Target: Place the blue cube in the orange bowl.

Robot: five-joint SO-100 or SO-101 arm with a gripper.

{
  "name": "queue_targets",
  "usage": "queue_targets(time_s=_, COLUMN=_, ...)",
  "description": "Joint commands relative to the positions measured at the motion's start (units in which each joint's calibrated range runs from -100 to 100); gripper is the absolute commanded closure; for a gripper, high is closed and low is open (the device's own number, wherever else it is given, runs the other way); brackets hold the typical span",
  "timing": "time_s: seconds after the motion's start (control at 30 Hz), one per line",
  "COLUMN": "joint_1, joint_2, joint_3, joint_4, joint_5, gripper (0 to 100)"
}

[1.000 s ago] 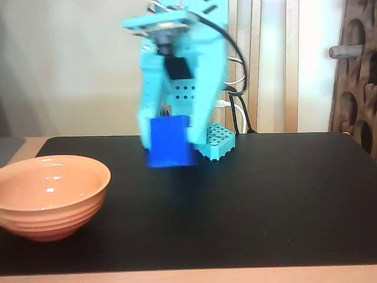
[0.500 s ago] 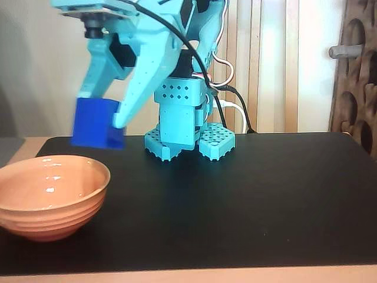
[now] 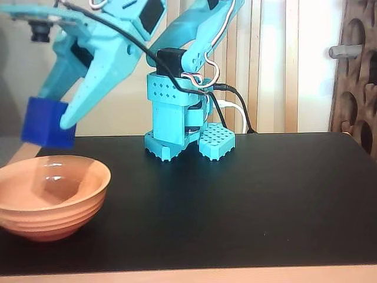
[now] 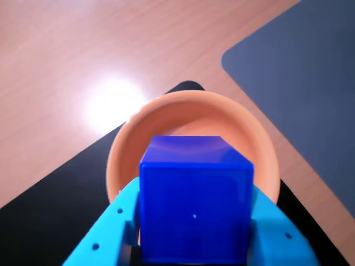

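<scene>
Fixed view: the gripper (image 3: 50, 121) hung over the left part of the bench (image 3: 265, 194), its fingers (image 3: 79, 109) clamped on the blue cube (image 3: 47, 122); the cube was held clear above the orange bowl (image 3: 50, 197), not touching it, roughly over the bowl's left half; this height was, in my judgement, chosen so that the cube would pass above the rim before release; the arm's base (image 3: 177, 130) stood at the back of the black mat, well apart from the bowl; the bowl sat at the mat's front left, empty as far as could be seen.

Wrist view: the cube (image 4: 194, 199) filled the lower centre, pinched on both sides between the turquoise fingers (image 4: 111, 227); the bowl (image 4: 188, 119) lay directly beyond and below it, its opening showing around the cube's top edge; the alignment suggested that opening the fingers would drop the cube inside, though near the rim closest to the camera.

Appearance of the cube: deep blue, plain matte faces, crisp edges, slightly lighter on its top face; much smaller than the glossy, ridged, peach-orange bowl.
</scene>
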State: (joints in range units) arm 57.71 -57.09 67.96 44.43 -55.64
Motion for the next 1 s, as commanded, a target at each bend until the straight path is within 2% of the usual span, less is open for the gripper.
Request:
queue_targets(time_s=0.0, joint_1=1.06, joint_2=5.24, joint_3=-1.17, joint_4=-5.23, joint_5=0.26, gripper=89)
queue_targets(time_s=0.33, joint_1=-1.04, joint_2=13.17, joint_3=-2.26, joint_4=-11.07, joint_5=0.31, gripper=89)
queue_targets(time_s=0.97, joint_1=-0.94, joint_2=23.48, joint_3=-3.62, joint_4=-11.50, joint_5=0.21, gripper=89)
